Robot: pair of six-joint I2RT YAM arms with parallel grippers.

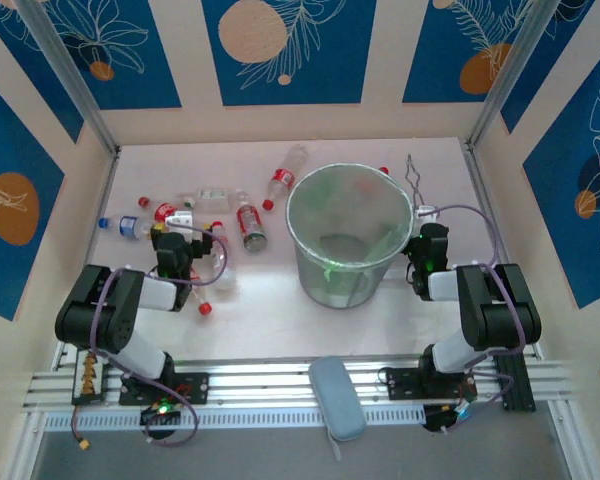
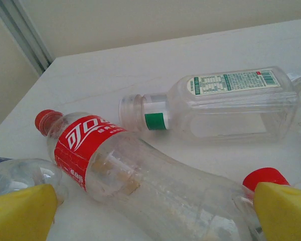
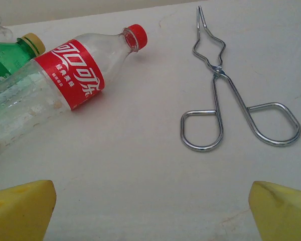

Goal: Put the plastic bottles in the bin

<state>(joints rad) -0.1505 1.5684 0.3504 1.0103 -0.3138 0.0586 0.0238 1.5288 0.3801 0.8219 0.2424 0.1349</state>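
Top external view: I see the bin (image 1: 320, 275) standing mid-table, with most bottles (image 1: 250, 225) strewn on the table (image 1: 270, 305) to its left. The left claw (image 2: 150, 218) is spread wide, its yellow pads (image 2: 20, 213) on either side of a red-labelled bottle (image 2: 140, 170) lying flat. A clear square bottle (image 2: 226, 105) lies just beyond it. The right claw (image 3: 150, 216) is equally wide and holds nothing. Beyond it lie wire tongs (image 3: 226, 100), with a second red-labelled bottle (image 3: 65, 75) and a green bottle (image 3: 5, 55) to their left.
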